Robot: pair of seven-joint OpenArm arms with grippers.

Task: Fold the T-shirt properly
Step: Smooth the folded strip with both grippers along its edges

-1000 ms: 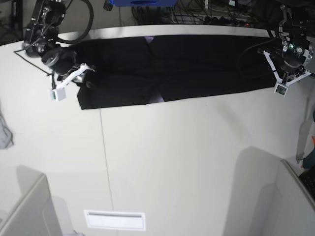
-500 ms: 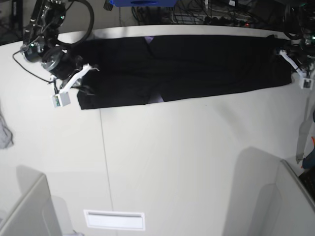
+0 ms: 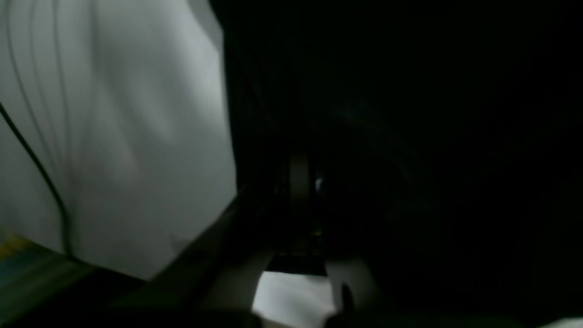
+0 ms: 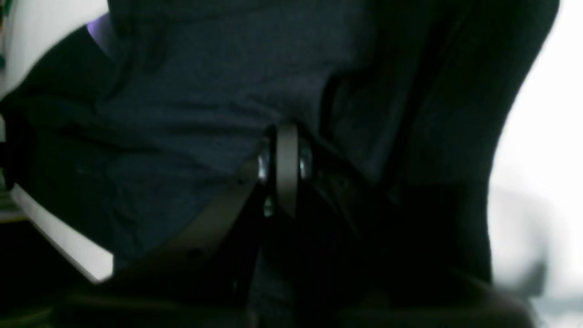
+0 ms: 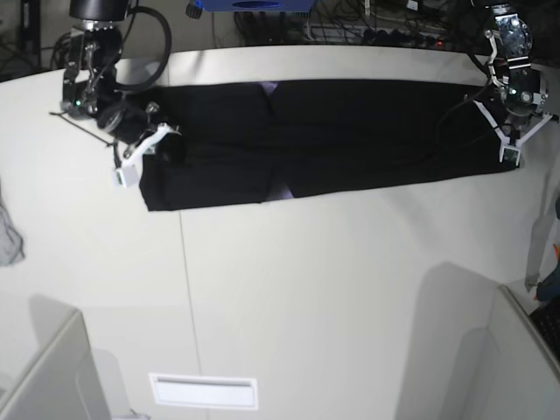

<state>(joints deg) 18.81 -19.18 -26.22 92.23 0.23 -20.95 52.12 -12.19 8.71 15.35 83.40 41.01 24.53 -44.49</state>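
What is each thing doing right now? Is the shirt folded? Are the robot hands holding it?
T-shirt: folded into a long black band lying flat across the far side of the table, not yet a compact fold.
right gripper: shut on the T-shirt's end.
left gripper: shut on the T-shirt's other end.
table: white, holding the T-shirt.
grey cloth: crumpled at the table edge.

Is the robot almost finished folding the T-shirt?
Not yet, I think. The T-shirt already lies as one long, narrow black strip across the table, so the side folds look done. The right gripper and the left gripper sit at its two ends. Folding the strip's ends together into a small square is left.
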